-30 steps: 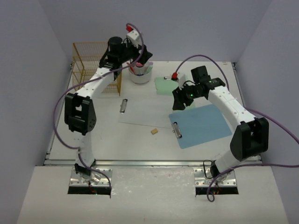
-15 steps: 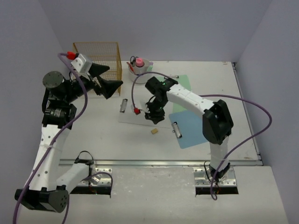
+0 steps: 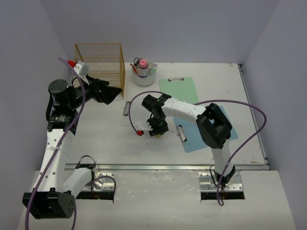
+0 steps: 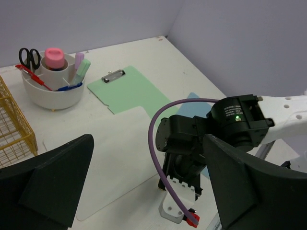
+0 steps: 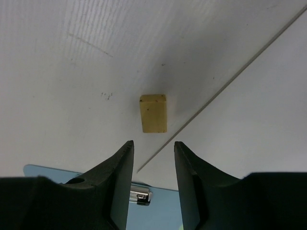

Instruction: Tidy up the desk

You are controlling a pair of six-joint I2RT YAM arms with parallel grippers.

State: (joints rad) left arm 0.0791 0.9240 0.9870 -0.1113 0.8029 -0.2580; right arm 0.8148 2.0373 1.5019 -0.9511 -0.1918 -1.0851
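Lavender walls enclose the smooth white bench [image 3: 96, 139]. Far left stands a yellow wire basket [image 3: 99, 64], with the left pincer [image 3: 115, 93] released beside it. A round white caddy [image 4: 48, 98] holds scissors [image 4: 29, 56] and a pink-capped bottle [image 4: 54, 57]. The right pincer [image 5: 153, 148], released, points at a tan block eraser [image 5: 153, 113].

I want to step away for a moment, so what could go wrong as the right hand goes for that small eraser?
1. The eraser lies right beside the edge of the white clipboard; a finger coming down could catch that edge and drag the board.
2. The right hand is open only a little wider than the eraser, so a slight offset may knock it away instead of gripping it.
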